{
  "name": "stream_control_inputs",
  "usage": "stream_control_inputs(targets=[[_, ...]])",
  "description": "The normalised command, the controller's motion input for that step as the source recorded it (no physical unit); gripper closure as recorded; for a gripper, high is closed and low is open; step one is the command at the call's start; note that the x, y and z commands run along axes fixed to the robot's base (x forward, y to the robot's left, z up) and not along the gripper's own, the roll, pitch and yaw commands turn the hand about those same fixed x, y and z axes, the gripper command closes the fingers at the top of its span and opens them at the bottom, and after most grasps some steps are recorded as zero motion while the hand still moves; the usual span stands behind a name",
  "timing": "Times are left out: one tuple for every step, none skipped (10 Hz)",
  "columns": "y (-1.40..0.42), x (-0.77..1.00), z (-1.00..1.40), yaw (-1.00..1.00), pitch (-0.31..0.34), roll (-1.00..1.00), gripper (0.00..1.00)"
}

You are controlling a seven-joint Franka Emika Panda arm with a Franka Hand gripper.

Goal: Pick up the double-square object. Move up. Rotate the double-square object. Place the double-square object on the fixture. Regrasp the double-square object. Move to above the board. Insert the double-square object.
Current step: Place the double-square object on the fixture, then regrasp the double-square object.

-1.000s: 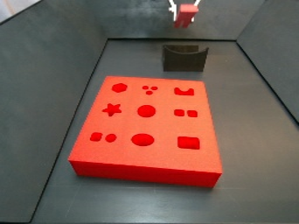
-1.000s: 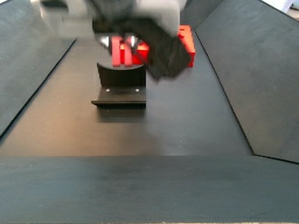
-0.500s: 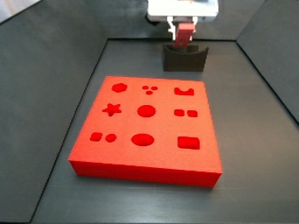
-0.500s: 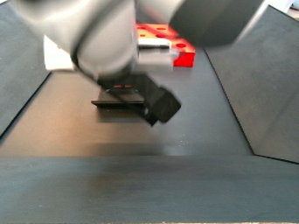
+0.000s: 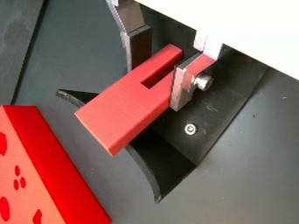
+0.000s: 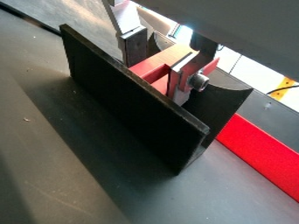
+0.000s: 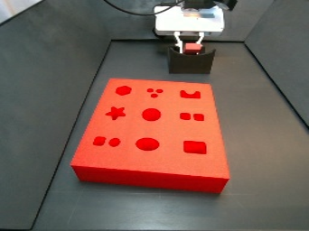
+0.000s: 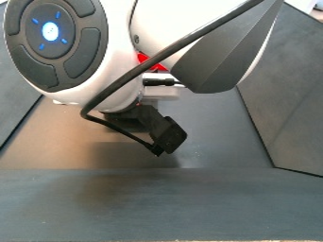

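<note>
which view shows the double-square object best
A wrist view: the double-square object lies nearly whole between the gripper fingers, over the fixture. Another wrist view shows only its top; side views, barely a red speck.

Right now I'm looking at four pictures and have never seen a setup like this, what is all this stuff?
It is a robot arm with a two-finger claw. Two pictures come from cameras on its wrist, two from cameras beside the table. In a side view the arm's white body blocks most of the scene. On the dark floor lies the board, a big red slab with shaped recesses. Behind it stands the fixture, a small dark holder. The claw sits right over the fixture and is shut on the double-square object, a small red block. Whether the block touches the fixture I cannot tell.
</note>
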Motion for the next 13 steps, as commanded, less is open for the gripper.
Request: stream_control_inputs(targets=[[0.0,0.0,0.0,0.0,0.0,0.0,0.0],[0.0,0.0,1.0,-0.03,-0.006,0.07,0.0],[0.0,-0.01,1.0,-0.02,-0.003,0.08,0.0],[0.0,-0.02,1.0,-0.01,0.005,0.08,0.0],[-0.01,-0.03,1.0,0.0,0.012,0.09,0.0],[0.0,-0.04,1.0,0.0,0.027,0.08,0.0],[0.0,-0.04,0.93,0.0,0.037,0.06,0.0],[0.0,-0.03,0.75,0.0,0.049,0.05,0.0],[0.0,-0.03,0.58,0.0,0.06,0.04,0.0],[0.0,-0.03,0.34,-0.01,0.071,0.05,0.0],[-0.99,-0.08,1.0,0.03,0.063,1.0,0.0],[-1.0,-0.08,0.9,0.02,0.057,1.0,0.0],[-1.0,-0.1,0.87,0.02,0.05,1.0,0.0]])
